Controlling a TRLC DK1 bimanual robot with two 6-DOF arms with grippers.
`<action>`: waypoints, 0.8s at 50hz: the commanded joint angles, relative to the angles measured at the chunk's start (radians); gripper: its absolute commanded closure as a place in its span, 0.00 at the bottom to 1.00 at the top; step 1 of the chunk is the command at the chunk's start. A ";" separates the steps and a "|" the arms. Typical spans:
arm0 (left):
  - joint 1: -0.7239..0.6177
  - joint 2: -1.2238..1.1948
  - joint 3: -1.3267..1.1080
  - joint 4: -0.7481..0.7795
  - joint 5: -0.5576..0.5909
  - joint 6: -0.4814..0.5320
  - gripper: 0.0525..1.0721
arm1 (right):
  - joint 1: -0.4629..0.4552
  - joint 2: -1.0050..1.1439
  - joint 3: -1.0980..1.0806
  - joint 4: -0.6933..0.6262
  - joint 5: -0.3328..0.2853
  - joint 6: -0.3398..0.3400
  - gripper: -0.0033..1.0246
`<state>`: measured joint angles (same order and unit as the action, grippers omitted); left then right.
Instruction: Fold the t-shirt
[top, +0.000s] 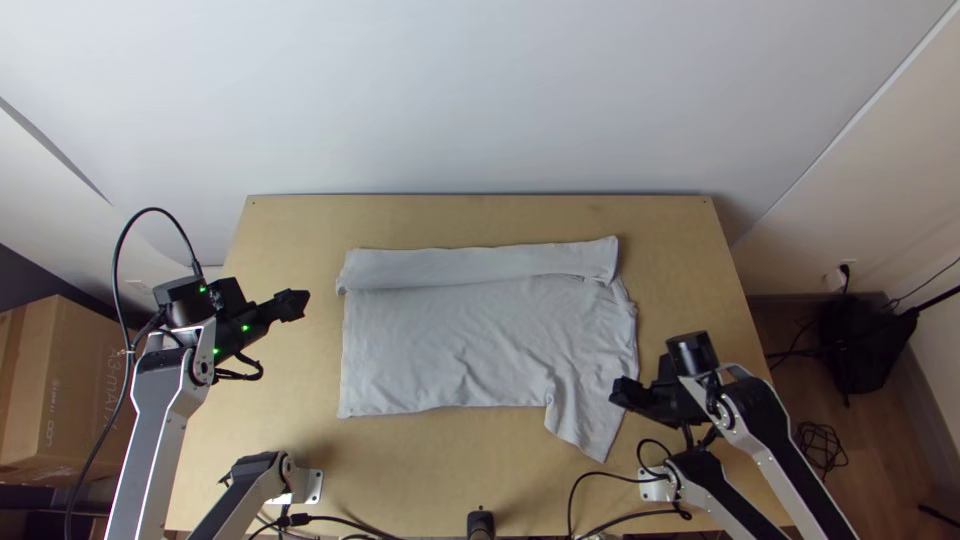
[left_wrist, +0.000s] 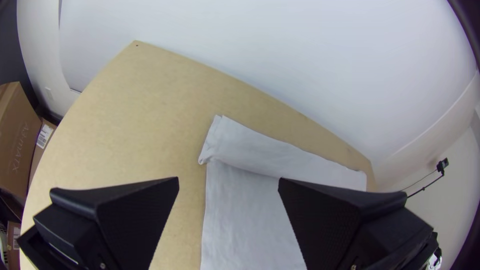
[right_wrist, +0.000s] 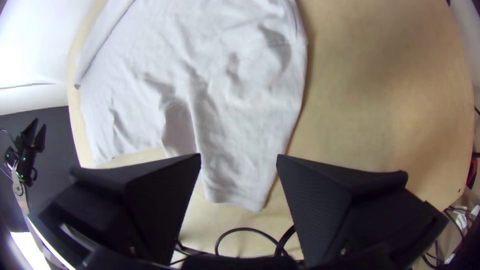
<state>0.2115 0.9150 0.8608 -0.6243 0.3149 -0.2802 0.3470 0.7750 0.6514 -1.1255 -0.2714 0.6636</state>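
we see the left gripper with its fingers apart. right of those fingers we have the t-shirt lying spread, its far side folded over in a strip. below and left of the right gripper's fingers, also apart, we see one sleeve sticking out.

Bright, soft light, apparently from above; the wrist views' edges bend.

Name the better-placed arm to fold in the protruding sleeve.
Right, probably: the right gripper hangs open by the sleeve, while the left gripper is past the t-shirt's opposite end.
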 joint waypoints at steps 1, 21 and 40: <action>-0.003 -0.013 0.034 -0.015 0.010 -0.005 0.06 | 0.018 0.090 -0.038 -0.022 -0.022 0.048 0.25; -0.006 0.002 0.040 -0.012 0.010 -0.004 0.06 | -0.011 0.349 -0.036 0.007 -0.009 -0.004 0.31; -0.011 0.013 0.046 -0.011 0.010 0.003 0.06 | -0.020 0.481 -0.045 0.096 0.011 -0.039 0.49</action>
<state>0.2070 0.9188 0.8791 -0.6350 0.3149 -0.2798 0.3325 1.2270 0.6277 -1.0397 -0.2695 0.6342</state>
